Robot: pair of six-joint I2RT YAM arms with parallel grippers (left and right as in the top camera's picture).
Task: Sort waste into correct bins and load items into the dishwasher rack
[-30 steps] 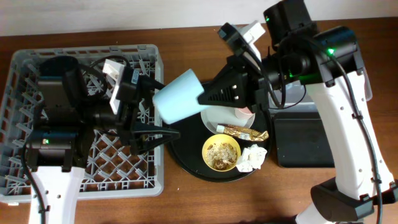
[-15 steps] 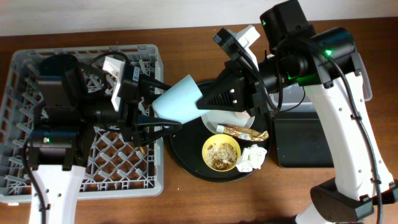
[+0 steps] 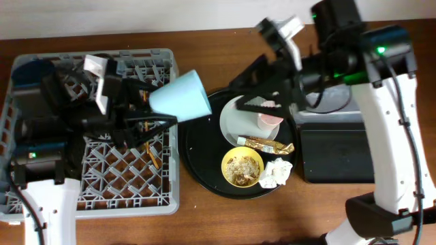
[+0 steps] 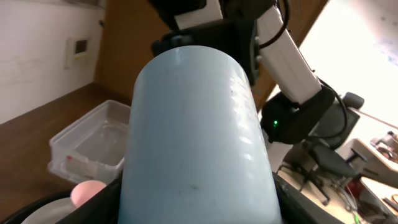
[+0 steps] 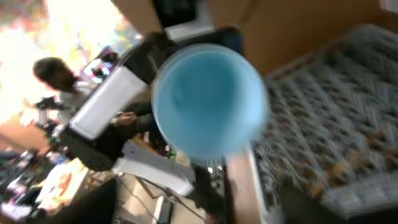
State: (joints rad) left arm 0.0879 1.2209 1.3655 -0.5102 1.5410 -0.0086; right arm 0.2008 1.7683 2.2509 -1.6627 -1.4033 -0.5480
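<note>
My left gripper [image 3: 167, 103] is shut on the light-blue cup [image 3: 178, 96], which hangs tilted over the right edge of the grey dishwasher rack [image 3: 88, 204]. In the left wrist view the cup [image 4: 199, 137] fills the space between both black fingers. My right gripper [image 3: 238, 94] stands open and apart from the cup, above the pale plate [image 3: 235, 122]; its blurred wrist view looks into the cup's mouth [image 5: 210, 99]. The pink cup [image 3: 270, 122] sits on the plate. The yellow bowl [image 3: 242, 167] holds food scraps. The foil wrapper [image 3: 269, 144] and the napkin [image 3: 276, 172] lie beside it. Chopsticks [image 3: 154, 158] lie in the rack.
The plate, bowl and waste rest on a large round black tray [image 3: 197, 163]. The shallow black rectangular tray [image 3: 334, 156] lies at the right. The clear tub [image 3: 320, 102] behind it is partly hidden by my right arm and also shows in the left wrist view [image 4: 93, 146].
The right gripper has opened, let go of the light-blue cup and drawn back to the right. The left gripper has closed on the cup and carried it left over the rack's edge.
</note>
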